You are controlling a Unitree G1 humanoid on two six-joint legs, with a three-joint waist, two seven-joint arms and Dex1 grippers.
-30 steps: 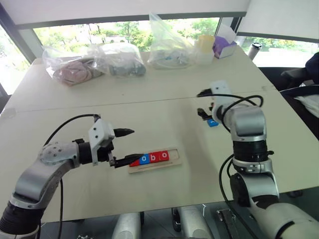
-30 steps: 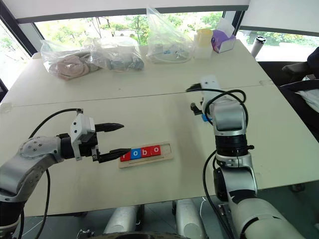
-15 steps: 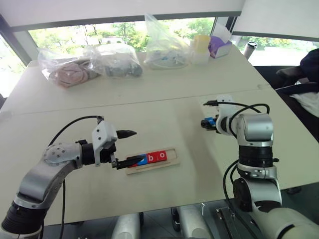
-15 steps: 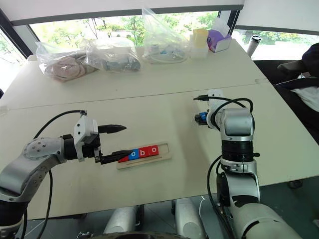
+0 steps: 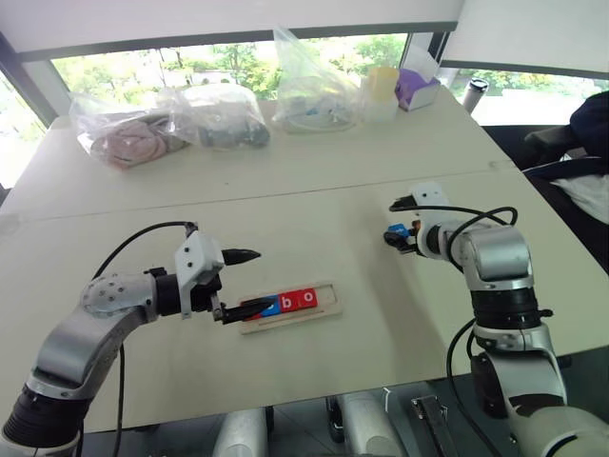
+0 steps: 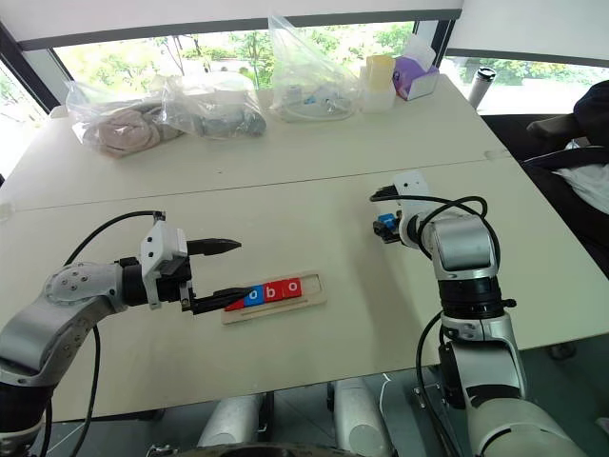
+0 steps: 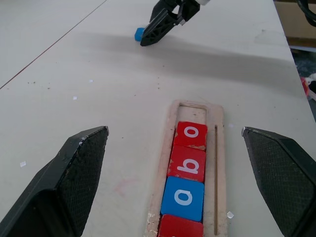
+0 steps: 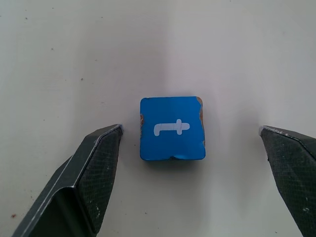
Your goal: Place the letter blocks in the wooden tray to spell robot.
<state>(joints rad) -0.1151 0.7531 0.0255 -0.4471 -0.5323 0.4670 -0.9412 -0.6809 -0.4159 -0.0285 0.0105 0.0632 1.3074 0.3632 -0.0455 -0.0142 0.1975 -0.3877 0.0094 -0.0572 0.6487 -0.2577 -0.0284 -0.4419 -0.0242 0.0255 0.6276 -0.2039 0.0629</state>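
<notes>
Right wrist view: a blue letter block (image 8: 172, 128) bearing a white "t" was found lying flat on the pale bench (image 8: 237, 49), between the two black fingers (image 8: 94, 168) of the right claw (image 8: 190, 170). The fingers were spread to either side of the block, with a gap visible on both sides, and no contact was observed.

From the head views, the wooden tray (image 5: 328, 307) was recorded lying on the bench near the front edge. Four letter blocks were seated in its groove in a row: a red one (image 7: 178, 228) partly cut off, a blue one (image 7: 183, 197), a red "b" (image 7: 187, 166) and a red "o" (image 7: 191, 134). The slot (image 7: 191, 112) at the tray's right end was left unfilled. The blue "t" block was noted well apart from the tray, farther back and to the right of it.

The left claw (image 5: 243, 283) was held at the tray's left end, its fingers spread wide and gripping nothing. The lower finger (image 5: 249, 307) was seen across the tray's left end; contact could not be judged.

Clear plastic bags (image 5: 171, 122) of items were noted far behind the tray, at the back of the bench.
</notes>
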